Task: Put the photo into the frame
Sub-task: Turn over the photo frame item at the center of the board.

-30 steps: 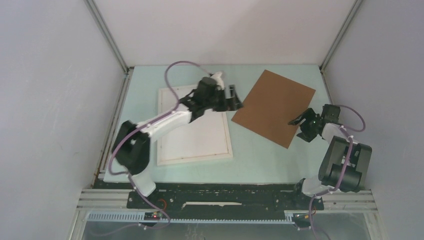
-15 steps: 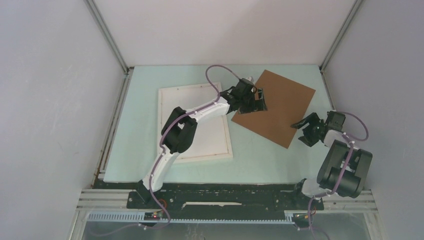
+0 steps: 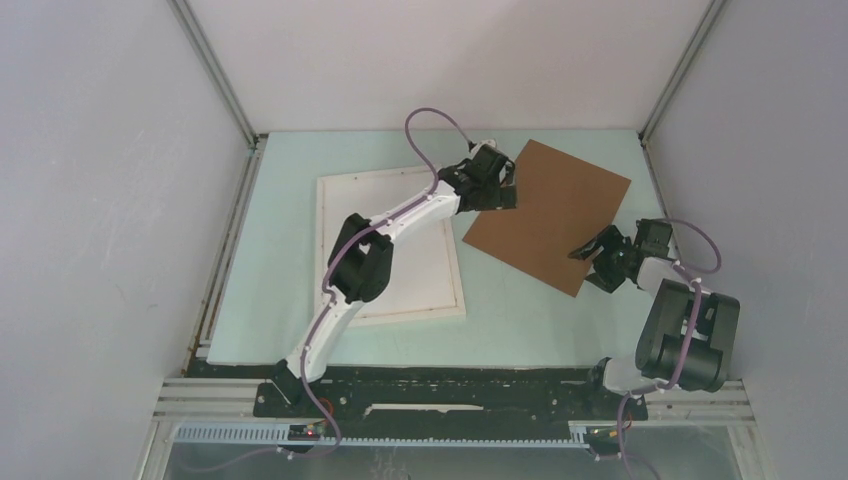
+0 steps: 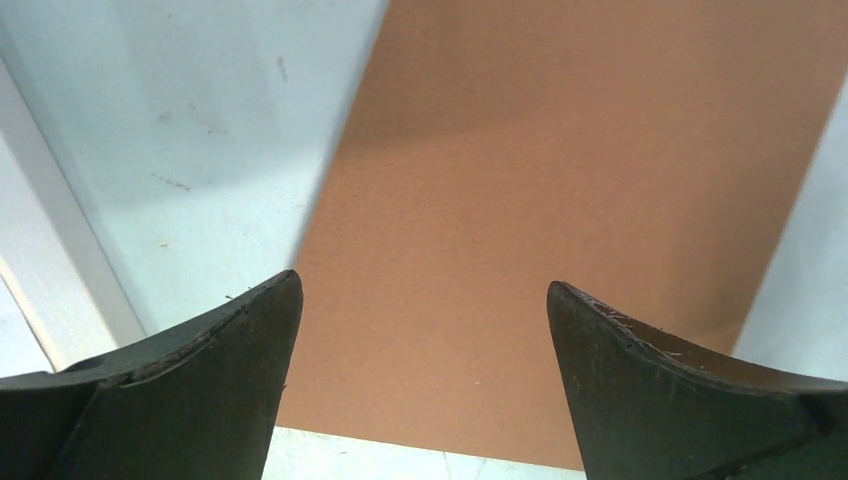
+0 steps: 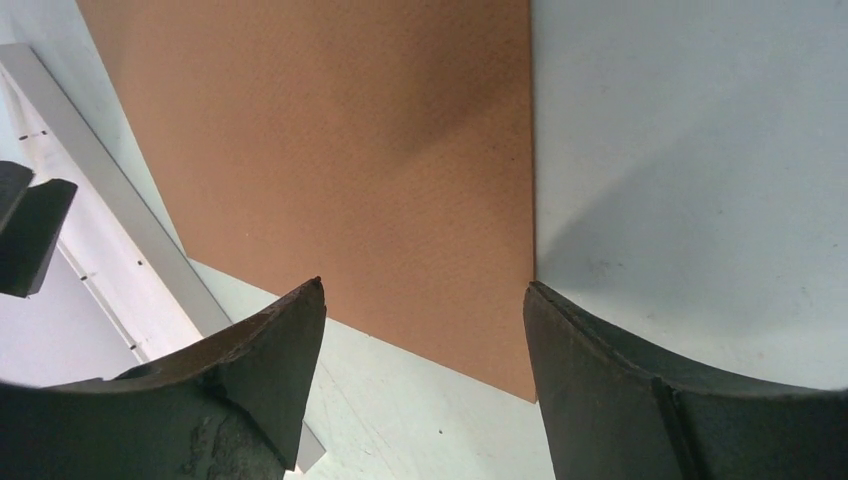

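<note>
The frame lies flat at the left of the mat, a white rectangle with a narrow rim; my left arm stretches across it. No printed photo shows in any view; it is hidden or out of view. My left gripper hangs open over the left corner of the brown backing board. In the left wrist view that gripper has only the board between its fingers. My right gripper stands open at the board's near right corner. The right wrist view puts that gripper around the corner of the board, touching nothing.
The pale green mat covers the table inside grey side walls. A white strip, seemingly the frame's rim, runs along the left of the right wrist view. A dark part of the other gripper shows beside it.
My left arm has swung right, from above the frame's top edge to the board's left corner. The right gripper shifted slightly and sits again at the board's near corner.
</note>
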`<move>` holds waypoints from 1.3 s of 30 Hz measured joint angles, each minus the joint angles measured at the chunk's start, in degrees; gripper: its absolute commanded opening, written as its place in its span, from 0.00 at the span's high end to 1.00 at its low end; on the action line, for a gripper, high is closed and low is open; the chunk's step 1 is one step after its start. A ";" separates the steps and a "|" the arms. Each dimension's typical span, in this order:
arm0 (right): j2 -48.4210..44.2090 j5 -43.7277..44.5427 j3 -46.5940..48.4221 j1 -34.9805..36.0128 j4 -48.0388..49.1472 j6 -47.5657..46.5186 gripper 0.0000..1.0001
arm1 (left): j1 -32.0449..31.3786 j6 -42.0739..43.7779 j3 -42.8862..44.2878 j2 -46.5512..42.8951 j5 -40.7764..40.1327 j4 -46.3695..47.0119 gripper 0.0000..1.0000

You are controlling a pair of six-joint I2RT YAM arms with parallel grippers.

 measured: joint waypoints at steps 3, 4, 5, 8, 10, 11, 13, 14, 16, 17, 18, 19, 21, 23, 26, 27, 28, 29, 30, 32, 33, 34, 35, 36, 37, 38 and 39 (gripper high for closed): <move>0.52 0.70 0.00 -0.09 -0.07 0.00 0.21 | 0.37 -0.81 1.03 1.84 -0.57 -2.16 0.01; 0.61 1.05 0.00 -0.17 -0.24 0.00 0.21 | 0.50 -1.25 1.03 2.36 -0.74 -2.91 0.01; 0.61 1.29 0.00 -0.20 -0.44 0.00 0.21 | 0.66 -1.68 1.03 2.93 -0.87 -3.54 0.01; 0.52 2.38 0.00 -0.39 -0.81 0.00 0.22 | 1.14 -2.86 1.03 4.28 -0.50 -4.83 0.02; 0.28 3.37 0.02 -0.55 -1.11 -0.02 0.22 | 1.42 -3.87 1.03 4.83 0.46 -5.38 0.03; 0.22 4.13 0.04 -0.50 -1.29 -0.02 0.22 | 1.53 -4.55 1.03 4.96 0.90 -5.60 0.03; 0.17 5.86 0.39 0.13 -1.66 -0.13 0.23 | 1.77 -5.68 1.03 4.98 2.16 -5.75 0.03; 0.17 6.60 0.59 0.46 -1.70 -0.22 0.23 | 1.86 -6.27 1.03 4.98 2.84 -5.68 0.03; 0.35 7.72 0.92 1.29 -1.68 -0.42 0.23 | 2.01 -7.43 0.90 4.98 4.39 -5.31 0.03; 0.61 7.87 1.01 1.64 -1.66 -0.42 0.23 | 2.21 -7.87 0.83 4.98 5.05 -5.07 0.03; 1.01 7.78 1.25 2.01 -1.57 -0.42 0.23 | 2.43 -8.37 0.52 4.98 6.25 -4.39 0.03; 1.46 7.41 1.60 2.32 -1.42 -0.42 0.23 | 2.64 -8.98 0.31 4.98 7.54 -3.56 0.03; 2.45 6.38 2.14 2.64 -0.87 -0.44 0.24 | 3.04 -9.62 0.09 4.98 9.62 -2.73 0.04; 3.28 5.27 2.54 2.36 -0.31 -0.42 0.25 | 3.61 -10.12 -0.66 4.83 11.58 -1.40 0.05; 4.07 3.34 2.67 1.92 0.94 -0.24 0.25 | 5.42 -11.26 -2.54 4.24 15.87 1.46 0.06; 4.15 3.02 2.67 1.95 1.11 -0.24 0.25 | 5.99 -11.65 -3.10 4.02 17.18 2.25 0.08; 4.20 2.64 2.64 1.92 1.31 -0.26 0.25 | 6.43 -11.87 -3.72 3.85 18.32 3.02 0.08; 4.20 2.43 2.62 1.92 1.33 -0.24 0.25 | 6.71 -12.20 -4.31 3.58 19.15 3.67 0.08; 4.20 2.23 2.58 1.90 1.38 -0.28 0.25 | 6.95 -12.35 -5.20 3.13 20.09 4.55 0.08; 3.93 2.10 2.38 1.90 1.40 -0.31 0.25 | 7.04 -12.59 -7.21 1.70 20.94 5.49 0.08; 3.58 2.10 2.12 1.90 1.36 -0.37 0.24 | 7.04 -12.61 -8.66 0.55 21.24 5.77 0.08; 3.08 2.10 1.73 1.88 1.20 -0.44 0.24 | 7.04 -12.63 -9.77 -0.55 21.46 5.88 0.08; 2.60 2.08 1.40 1.90 0.81 -0.46 0.24 | 6.97 -12.66 -11.45 -2.14 21.64 6.27 0.08; 2.25 2.03 1.16 1.92 0.44 -0.55 0.24 | 6.93 -12.66 -13.46 -4.20 21.79 6.62 0.08; 1.90 1.81 0.94 2.03 0.04 -0.59 0.25 | 6.86 -12.70 -15.43 -6.21 21.79 7.17 0.08; 1.81 1.62 0.83 2.25 -0.24 -0.63 0.25 | 6.75 -12.76 -18.08 -9.03 21.77 7.72 0.08; 1.79 1.38 0.81 2.67 -0.39 -0.66 0.25 | 6.62 -13.05 -21.00 -12.17 21.70 8.68 0.08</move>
